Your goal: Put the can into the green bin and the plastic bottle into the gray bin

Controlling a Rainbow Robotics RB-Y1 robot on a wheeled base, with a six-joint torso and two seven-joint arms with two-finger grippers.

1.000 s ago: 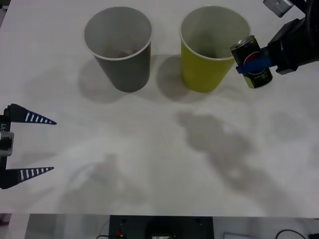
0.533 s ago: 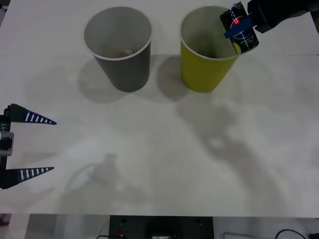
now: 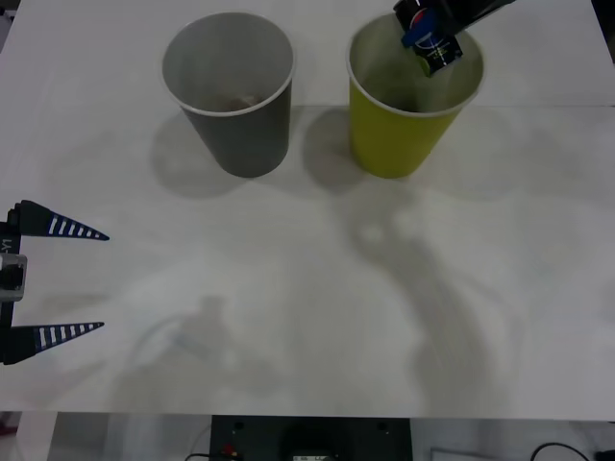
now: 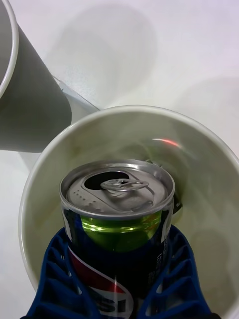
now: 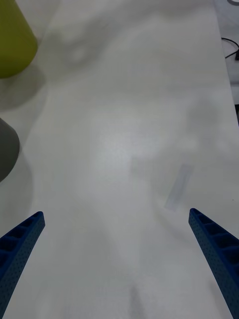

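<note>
You've got the right gripper clamped on the can right over the green cup, so just let go.

— Right gripper?
— Top of the front view, right of centre, blue ribbed fingers clamped on the can, tilted.
— Left gripper?
— Parked at the near left edge, fingers spread wide, holding nothing.

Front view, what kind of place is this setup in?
Probably a lab test bench, not a home: a bare white table holds just two paper cups as bins, the gray bin and green bin, while the right gripper holds the can and cables run below the table edge.
</note>
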